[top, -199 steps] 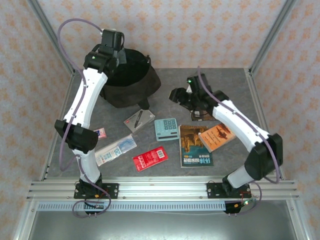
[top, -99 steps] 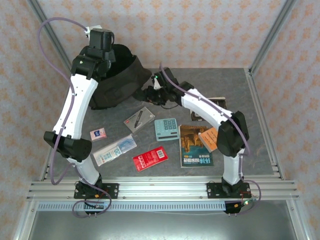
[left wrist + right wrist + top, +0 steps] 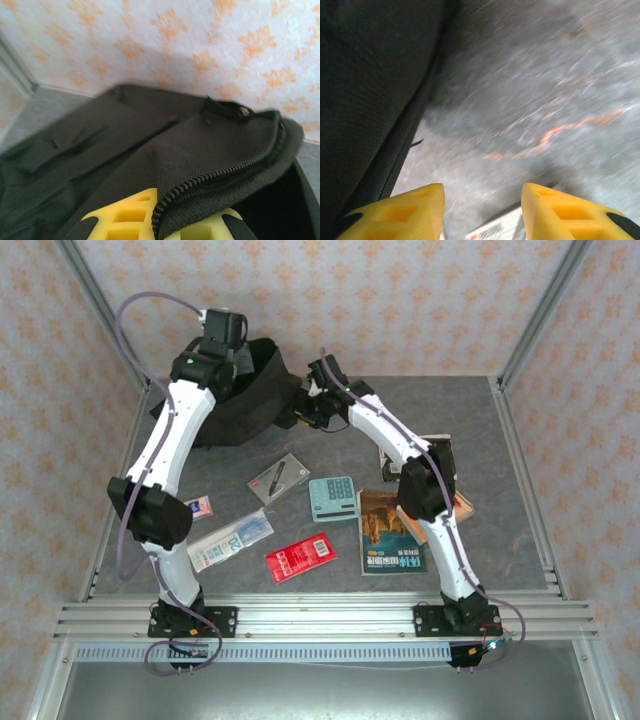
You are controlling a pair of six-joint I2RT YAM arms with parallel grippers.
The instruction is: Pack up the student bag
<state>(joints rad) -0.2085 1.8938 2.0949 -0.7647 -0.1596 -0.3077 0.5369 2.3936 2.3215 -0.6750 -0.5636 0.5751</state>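
Since a second ago: right arm has left its spot over the books [image 3: 391, 532] and swung across to the bag's right edge. Bag [image 3: 255, 400] has bunched up and shifted left; its wide front flap no longer spreads over the table [image 3: 480, 430]. Left arm swung left half a second ago and is now back near where it started. Loose items on the near half unmoved.

Bag: back-left of the table, its top edge lifted.

Left arm: upright, elbow low at the left edge, wrist bent over the bag's top. Left gripper [image 3: 165, 220] pressed together, pinching the zipper edge [image 3: 220, 172] of the bag's opening.

Right arm: elbow folded above the books, forearm stretched back-left. Right gripper [image 3: 482, 210] low over the table just beside the bag's side, fingers [image 3: 395, 212] spread. A white printed corner [image 3: 492, 230] shows low between them; whether it is held, cannot tell.
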